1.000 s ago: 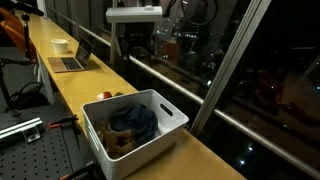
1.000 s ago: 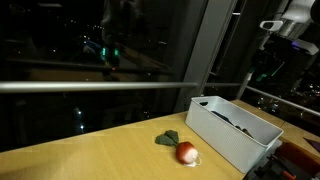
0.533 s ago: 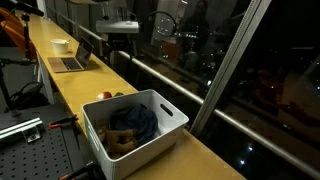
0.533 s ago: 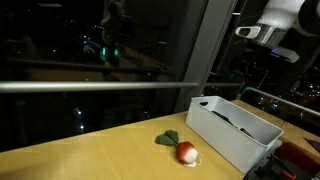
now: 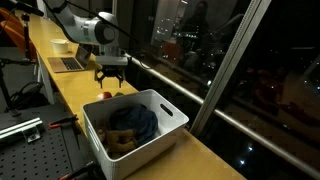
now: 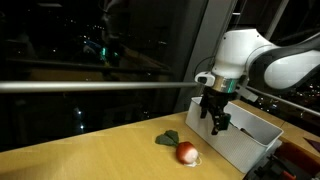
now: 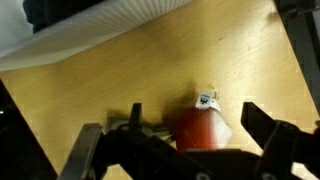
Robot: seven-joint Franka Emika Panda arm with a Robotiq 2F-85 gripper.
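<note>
This looks like a lab in an office building at night. A long yellow wooden counter (image 5: 65,85) runs beside a tall dark glass window (image 5: 250,60) with city lights outside. At the upper left sit an open grey laptop (image 5: 70,62) and a white cup (image 5: 61,45). At the lower left lies a metal plate full of small holes (image 5: 35,150). A big white robot arm (image 6: 250,65) works here.

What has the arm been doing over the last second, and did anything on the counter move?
The gripper swung down from high up by the window and now hangs open just above the red toy vegetable. In the wrist view its fingers stand on either side of the vegetable, apart from it. Nothing was gripped or let go. The vegetable, the white bin and the laptop stayed where they were.
</note>
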